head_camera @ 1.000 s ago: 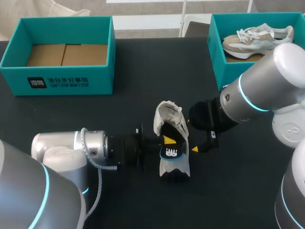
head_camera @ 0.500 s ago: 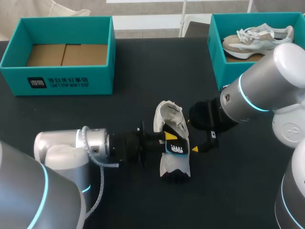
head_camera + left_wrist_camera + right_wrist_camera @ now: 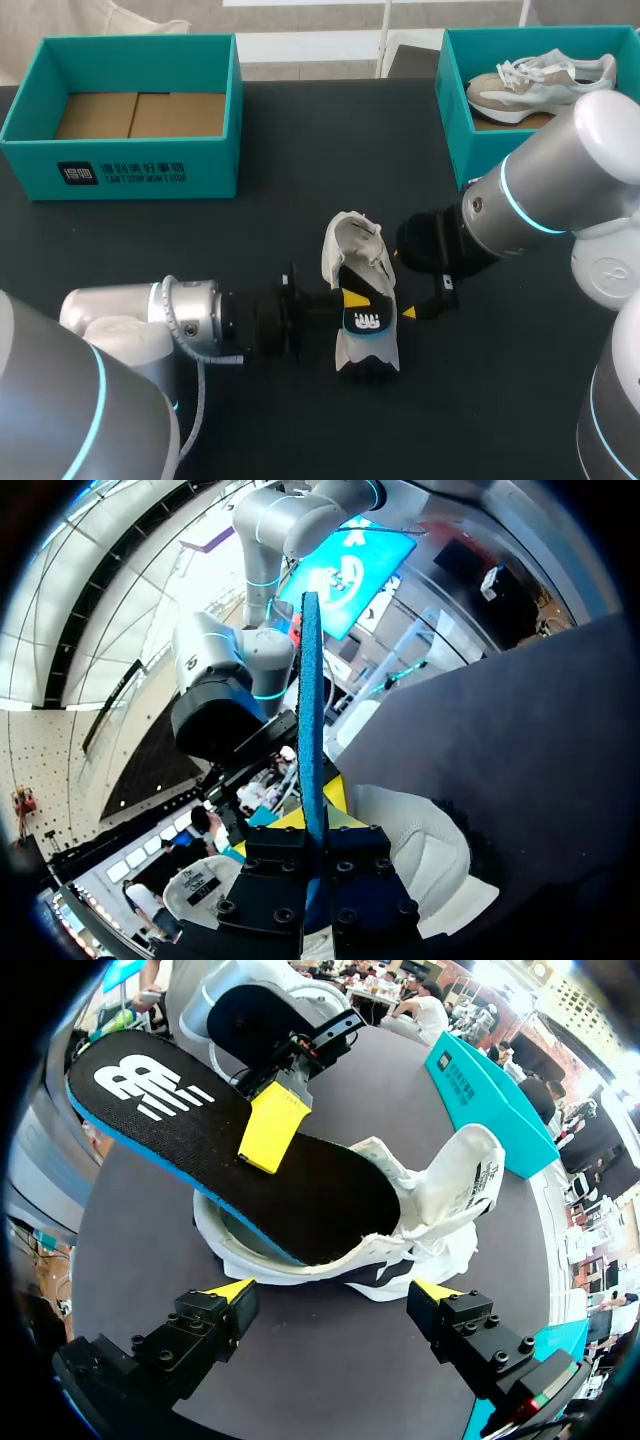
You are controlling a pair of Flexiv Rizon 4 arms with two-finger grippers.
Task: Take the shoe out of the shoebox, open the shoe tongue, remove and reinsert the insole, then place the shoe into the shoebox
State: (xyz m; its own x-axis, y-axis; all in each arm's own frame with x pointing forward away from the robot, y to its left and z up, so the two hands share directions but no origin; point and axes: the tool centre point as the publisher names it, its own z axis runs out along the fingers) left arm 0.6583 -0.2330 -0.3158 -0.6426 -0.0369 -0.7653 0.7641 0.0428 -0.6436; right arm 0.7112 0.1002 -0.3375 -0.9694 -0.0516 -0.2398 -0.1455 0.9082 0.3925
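The left pincer [image 3: 315,815] is clamped on the insole [image 3: 200,1150], which stands edge-on between its fingers. The insole's front end lies inside the shoe [image 3: 440,1200] just ahead, and its heel end is raised clear. The shoe rests on the worktop [image 3: 250,240] between both pincers. I'd slide the insole along the shoe's length without buckling it. The right pincer [image 3: 330,1290], fingers apart and holding nothing, could steady the shoe, since the soft upper may snag. Well beyond the left pincer stands an empty box [image 3: 120,160]. Beyond the right pincer is a second box [image 3: 455,120] holding another shoe [image 3: 540,80].
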